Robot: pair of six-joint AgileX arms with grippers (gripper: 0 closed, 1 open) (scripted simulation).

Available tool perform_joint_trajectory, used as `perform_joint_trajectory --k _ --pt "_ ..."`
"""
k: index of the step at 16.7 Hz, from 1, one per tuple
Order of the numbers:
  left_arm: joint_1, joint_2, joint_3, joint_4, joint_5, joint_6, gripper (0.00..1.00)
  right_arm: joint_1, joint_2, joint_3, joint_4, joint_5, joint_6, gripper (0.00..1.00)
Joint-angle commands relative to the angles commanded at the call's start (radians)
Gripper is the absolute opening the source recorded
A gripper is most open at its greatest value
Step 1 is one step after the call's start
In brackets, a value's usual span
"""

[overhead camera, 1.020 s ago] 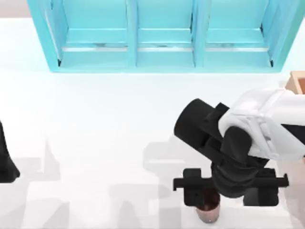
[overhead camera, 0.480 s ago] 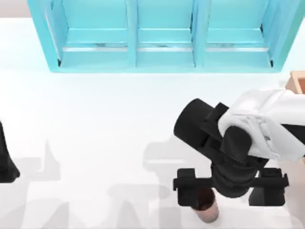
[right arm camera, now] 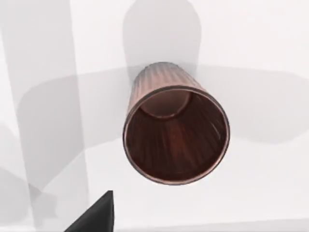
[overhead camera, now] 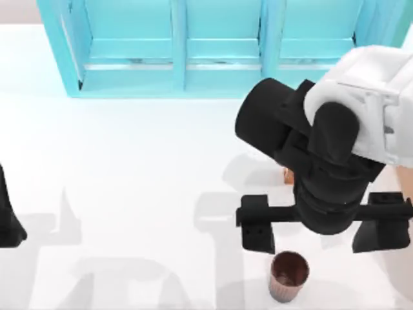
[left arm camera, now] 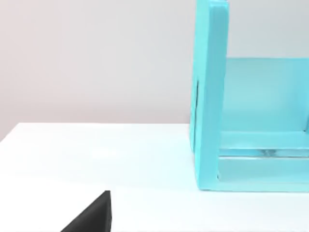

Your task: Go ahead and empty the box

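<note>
A brown ribbed cup (overhead camera: 288,276) stands upright and by itself on the white table near the front edge, right of centre. My right gripper (overhead camera: 319,234) hangs open above and just behind it, its black fingers (overhead camera: 257,231) spread wide and holding nothing. The right wrist view looks down into the empty cup (right arm camera: 176,140). The box is hidden behind my raised right arm. My left gripper (overhead camera: 6,223) is parked at the table's left edge.
A big cyan three-compartment shelf unit (overhead camera: 219,48) spans the back of the table; its end wall (left arm camera: 207,96) faces the left wrist camera. A small orange-brown sliver (overhead camera: 288,175) of something peeks out beside the right arm.
My right gripper opened wider, let go of the cup and rose up and back. The cup now stands free on the table. The left arm has not moved.
</note>
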Motion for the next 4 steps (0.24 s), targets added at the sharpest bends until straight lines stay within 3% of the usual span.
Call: perform_joint_trajectory --k 4 --pt "0.0 0.0 0.0 0.0 0.0 0.0 1.0 -0.004 -0.024 0.063 -0.068 0.0 -0.003 1.0"
